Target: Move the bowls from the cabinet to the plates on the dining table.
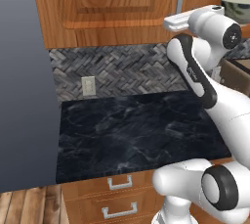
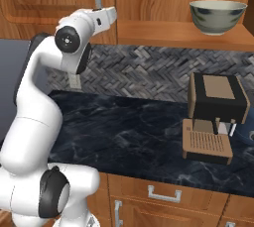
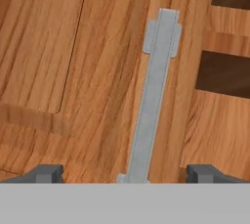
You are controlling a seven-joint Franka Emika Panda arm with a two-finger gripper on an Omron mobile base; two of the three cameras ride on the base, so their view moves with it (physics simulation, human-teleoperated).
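Black marble counter (image 1: pixel 136 135) runs under the cabinet (image 1: pixel 112 3), open across most of its top. At the bottom of the hand view the gripper (image 3: pixel 124 173) stands with its tips wide apart, holding nothing, the grey handle (image 3: pixel 155 96) between them and rising toward the upper middle (whether the tips touch the door is hard to tell). In the right base view a bowl (image 2: pixel 218 16) sits on the open shelf (image 2: pixel 178 35) at upper right, well apart from the hand at upper left. Below it a coffee machine (image 2: pixel 214 117) crowds the counter's right end. The bowl's rim is cut off at the left base view's upper right edge.
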